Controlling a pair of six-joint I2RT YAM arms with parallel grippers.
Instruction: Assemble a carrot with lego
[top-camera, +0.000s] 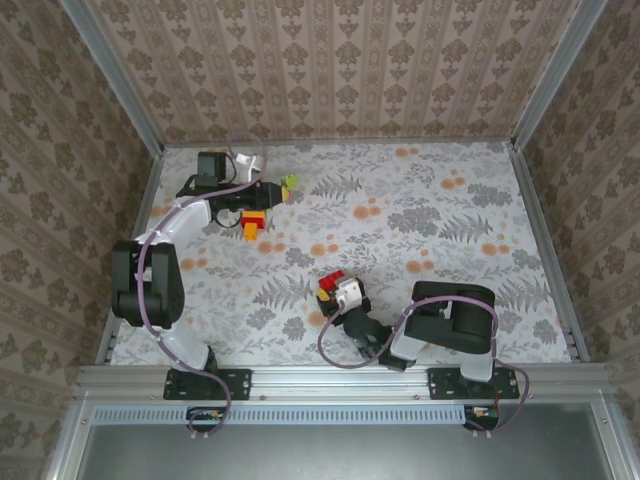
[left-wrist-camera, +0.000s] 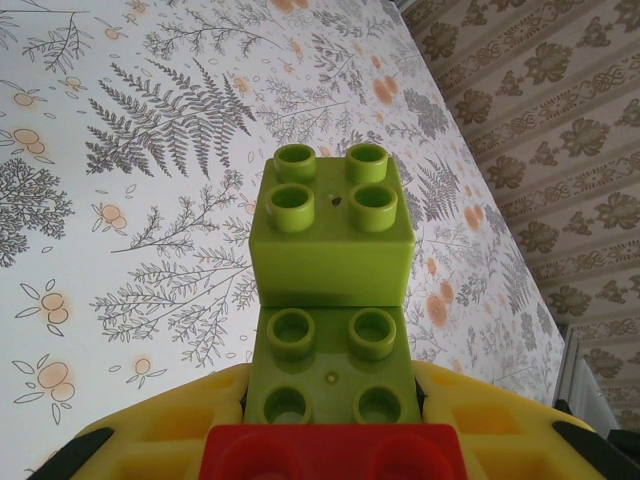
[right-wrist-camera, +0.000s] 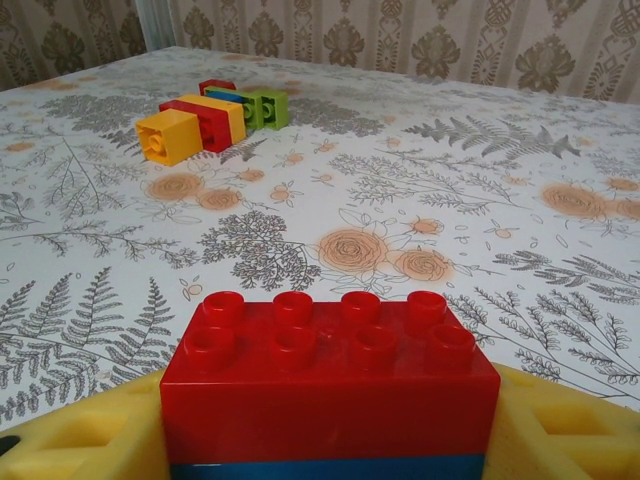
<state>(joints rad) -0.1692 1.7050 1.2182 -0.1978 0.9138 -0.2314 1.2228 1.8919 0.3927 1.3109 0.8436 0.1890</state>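
Reference: brick row (top-camera: 253, 223) lying on the table (top-camera: 450, 250). Seen from the right wrist, it reads orange, red, yellow, then blue and green at its far end. The bricks are too small to tell which are joined.

Left gripper (top-camera: 277, 190): just beyond the row, pinching a green brick stack (left-wrist-camera: 335, 240). Two green bricks are clear. A red piece (left-wrist-camera: 335, 450) below them is cut off by the frame edge. Yellow fingers (left-wrist-camera: 150, 430) flank the stack; the contact itself is hidden.

Right gripper (top-camera: 335, 288): well apart from the row, nearer the arm bases, clamped on a long red brick (right-wrist-camera: 330, 385) with eight studs. A blue layer (right-wrist-camera: 330, 468) under it is mostly cut off, so I cannot tell its shape.
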